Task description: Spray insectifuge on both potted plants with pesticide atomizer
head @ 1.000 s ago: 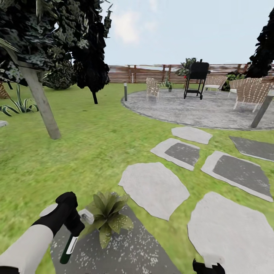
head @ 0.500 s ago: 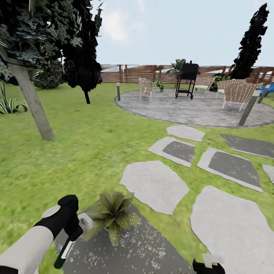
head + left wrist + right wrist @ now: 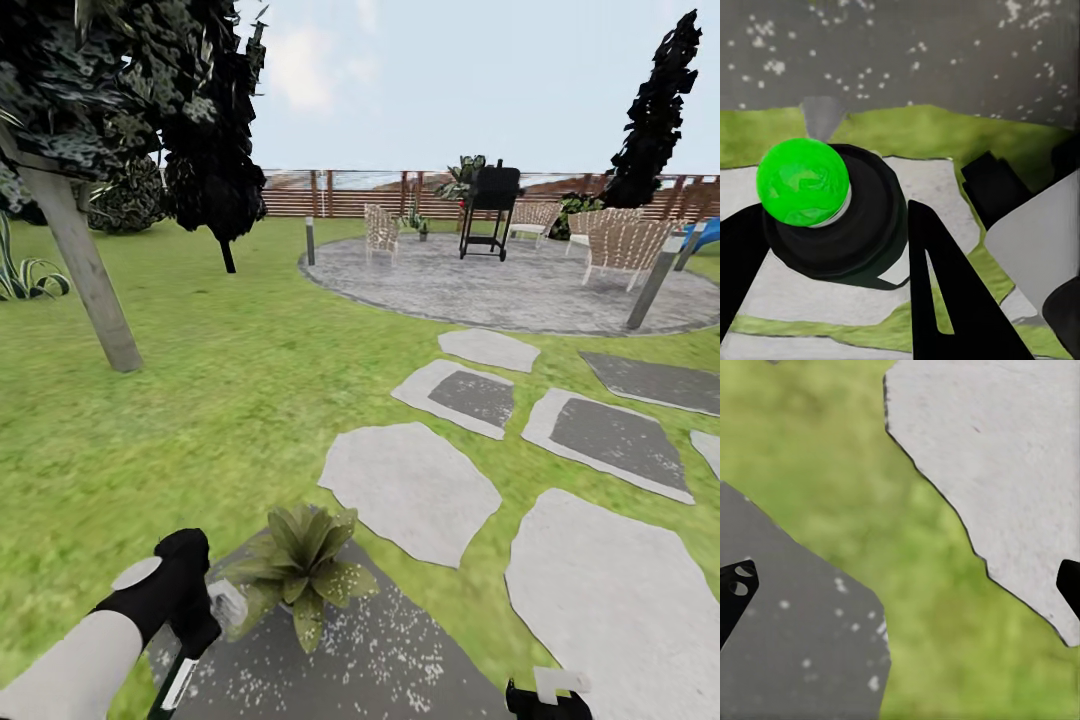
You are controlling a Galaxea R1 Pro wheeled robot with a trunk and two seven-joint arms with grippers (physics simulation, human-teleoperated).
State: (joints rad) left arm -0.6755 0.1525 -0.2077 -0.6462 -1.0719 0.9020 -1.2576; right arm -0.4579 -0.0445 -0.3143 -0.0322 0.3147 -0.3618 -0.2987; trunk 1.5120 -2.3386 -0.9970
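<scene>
My left gripper [image 3: 200, 625] hangs at the lower left, shut on the pesticide atomizer [image 3: 178, 686], whose white band and dark green end point down toward the frame edge. In the left wrist view the atomizer [image 3: 832, 217] is a black round body with a bright green ball, sitting between my black fingers [image 3: 945, 292]. One potted plant [image 3: 305, 565], a low olive rosette, stands just right of that gripper on a dark grey stone [image 3: 380, 660] dotted with white specks. My right gripper [image 3: 545, 700] peeks in at the bottom edge, and in the right wrist view it [image 3: 900, 585] is open over grass.
Pale stepping stones [image 3: 410, 490] lead across the lawn to a round paved patio [image 3: 520, 290] with wicker chairs [image 3: 625, 250], a black grill [image 3: 492, 205] and a slatted fence [image 3: 340, 200]. A leaning tree trunk [image 3: 85, 270] stands at the left.
The camera swung right a second ago, shifting the whole scene left. Since then my left gripper has sunk a little, carrying the atomizer lower toward the frame edge.
</scene>
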